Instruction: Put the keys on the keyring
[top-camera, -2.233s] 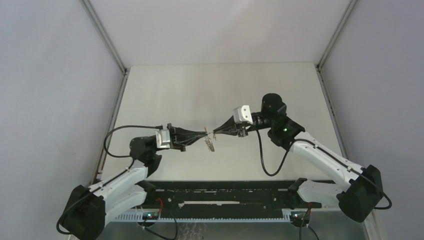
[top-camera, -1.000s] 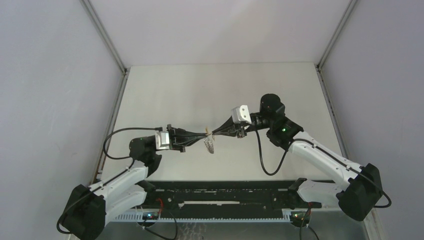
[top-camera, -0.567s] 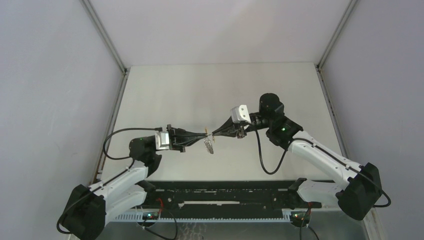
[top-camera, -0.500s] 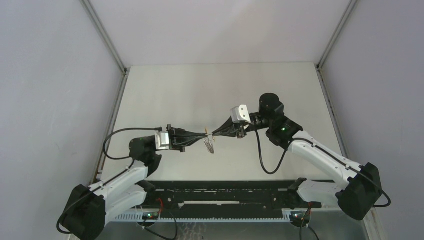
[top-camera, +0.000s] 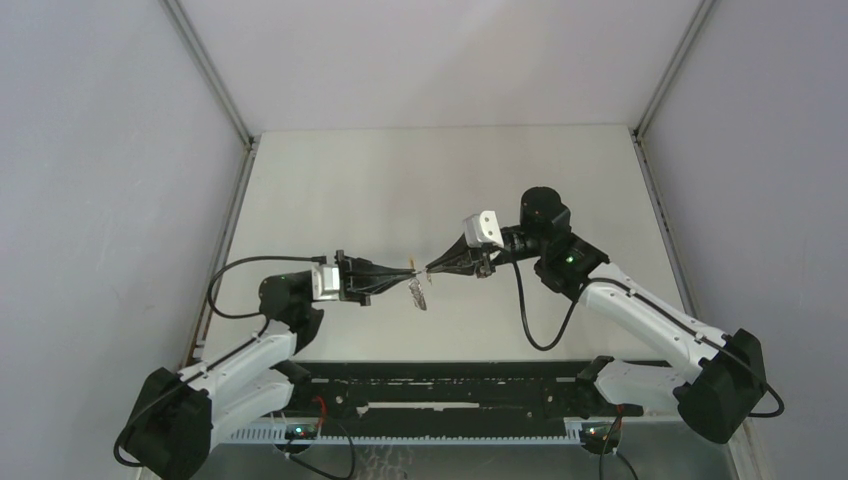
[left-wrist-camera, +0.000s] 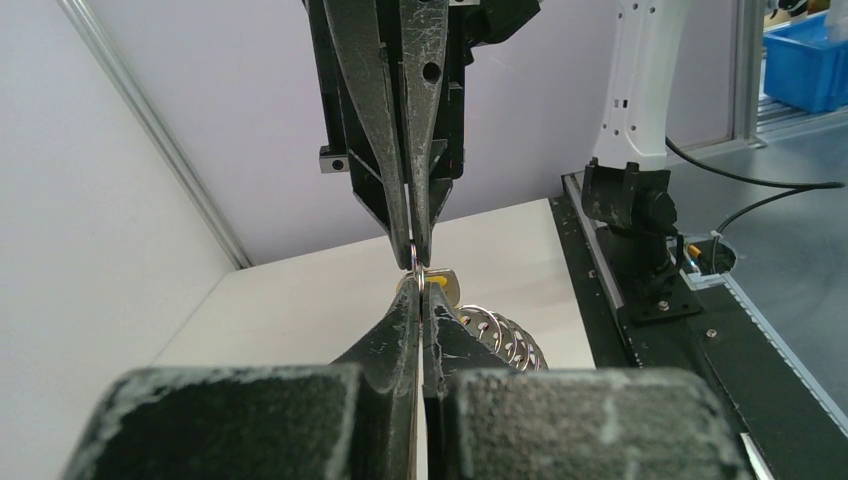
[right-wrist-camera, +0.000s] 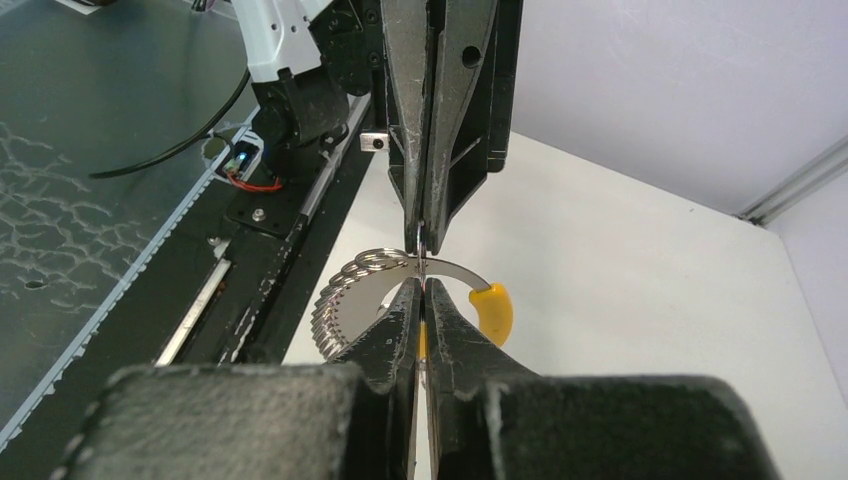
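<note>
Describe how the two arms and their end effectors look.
Left arm and right arm: white links, black joints, a looped black cable each. Left end effector and right end effector: black, tapered, scuffed grey, behind silvery wrist blocks.

Both arms stretch inward from their bases, elbows bent outward and forearms nearly level — the left gripper (top-camera: 408, 269) and the right gripper (top-camera: 433, 266) meet tip to tip at the middle. Each gripper's jaws are pressed tight together, the slim fingers of one pointing straight at the other's.
</note>
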